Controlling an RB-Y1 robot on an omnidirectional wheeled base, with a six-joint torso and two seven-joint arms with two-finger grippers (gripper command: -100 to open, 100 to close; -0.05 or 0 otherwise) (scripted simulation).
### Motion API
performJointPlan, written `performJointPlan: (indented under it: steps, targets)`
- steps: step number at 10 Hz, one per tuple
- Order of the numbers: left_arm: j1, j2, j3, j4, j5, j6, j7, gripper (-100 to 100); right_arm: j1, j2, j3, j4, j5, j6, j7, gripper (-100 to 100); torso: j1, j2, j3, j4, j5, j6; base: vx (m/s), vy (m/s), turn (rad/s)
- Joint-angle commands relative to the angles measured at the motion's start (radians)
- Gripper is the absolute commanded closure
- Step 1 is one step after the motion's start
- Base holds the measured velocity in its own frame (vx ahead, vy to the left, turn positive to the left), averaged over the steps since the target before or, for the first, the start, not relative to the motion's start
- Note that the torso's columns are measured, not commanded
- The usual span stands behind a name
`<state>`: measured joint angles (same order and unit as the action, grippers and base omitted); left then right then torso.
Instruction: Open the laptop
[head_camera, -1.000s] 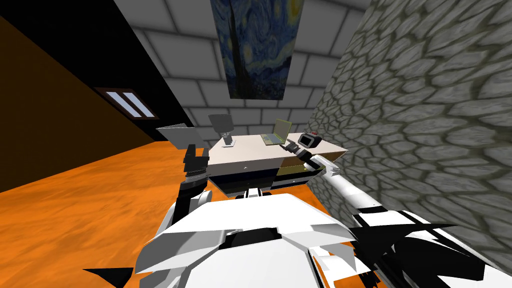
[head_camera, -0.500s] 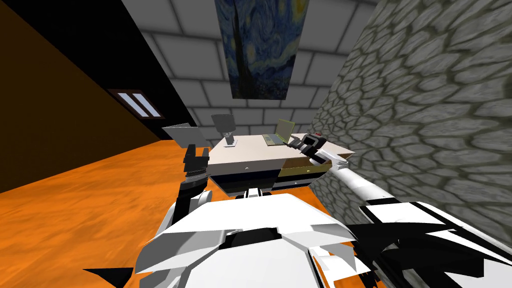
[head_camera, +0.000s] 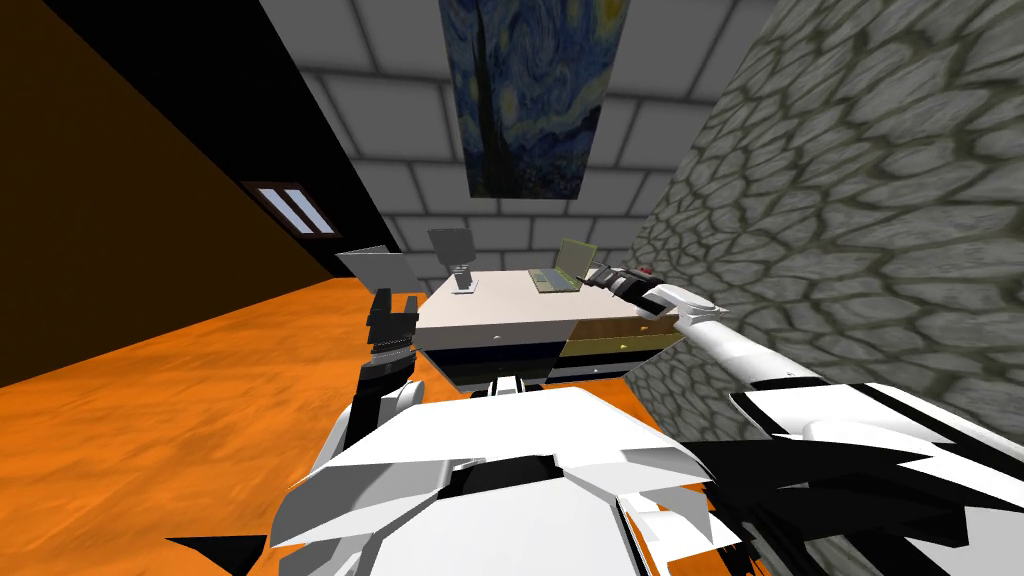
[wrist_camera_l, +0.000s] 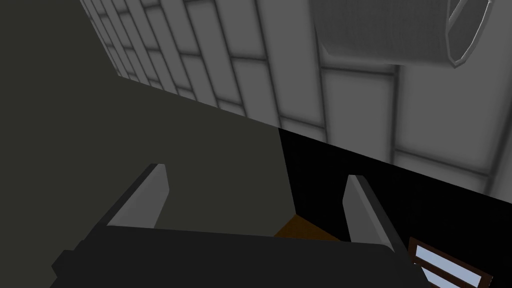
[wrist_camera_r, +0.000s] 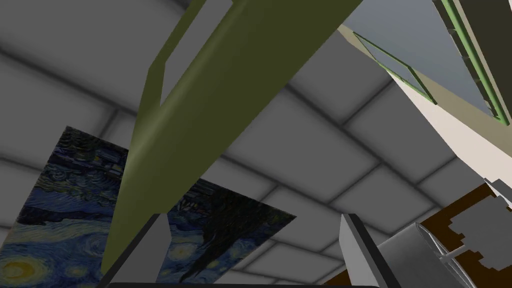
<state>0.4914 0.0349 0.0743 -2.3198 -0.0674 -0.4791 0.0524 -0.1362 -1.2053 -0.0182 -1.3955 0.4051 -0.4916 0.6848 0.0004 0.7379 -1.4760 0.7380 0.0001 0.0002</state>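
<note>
**A:** What is hard to make out?

**B:** The small dark thing (head_camera: 650, 271) with a red top, on the right side of the desk (head_camera: 505, 300), is mostly hidden behind my right wrist. In the right wrist view the laptop's olive lid (wrist_camera_r: 215, 110) is cut off at the picture's edge. Its lower end crosses one finger (wrist_camera_r: 150, 245), and I cannot tell whether they touch. A grey cylinder (wrist_camera_r: 422, 250) sits near the other finger, and I can't tell what it is.

**A:** Where is the laptop?

**B:** The laptop (head_camera: 565, 270) stands on the far right part of the desk with its lid already raised. A grey thing on a stand (head_camera: 452, 258) is to its left.

**A:** What differs from a second ago?

**B:** Back then the right gripper (head_camera: 606, 277) hung at the laptop's front right corner, to the left of the red-topped thing. Now it sits just beside the laptop's right edge. The window (head_camera: 290, 208) has slid across the head view, which is my own move. The left arm is where it was.

**A:** And the arms?

**B:** The right arm stretches forward, nearly straight, over the desk's right side. Its fingers are apart and hold nothing. The left arm is bent upright by the desk's left front corner. The left gripper (head_camera: 392, 300) points up, its fingers spread and empty, just under a flat grey panel (head_camera: 375, 270).
</note>
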Motion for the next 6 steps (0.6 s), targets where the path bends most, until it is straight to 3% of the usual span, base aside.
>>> performJointPlan:
  steps: [1, 5, 6]
  targets:
    - [0.000, 0.000, 0.000, 0.000, 0.000, 0.000, 0.000, 0, -0.033, -0.076, -0.003, 0.053, 0.017, -0.002, 0.036, -100, 0.000, 0.000, 0.000, 0.000, 0.000, 0.000, 0.013, 0.007, 0.061]
    - [0.000, 0.000, 0.000, 0.000, 0.000, 0.000, 0.000, 0, -0.075, -0.158, -0.001, 0.114, 0.034, -0.008, 0.069, -100, 0.000, 0.000, 0.000, 0.000, 0.000, -0.001, 0.010, 0.003, 0.043]
    - [0.000, 0.000, 0.000, 0.000, 0.000, 0.000, 0.000, 0, -0.074, -0.146, 0.003, 0.109, 0.032, -0.009, 0.062, -100, 0.000, -0.001, 0.000, 0.000, 0.000, -0.001, 0.000, 0.000, 0.000]
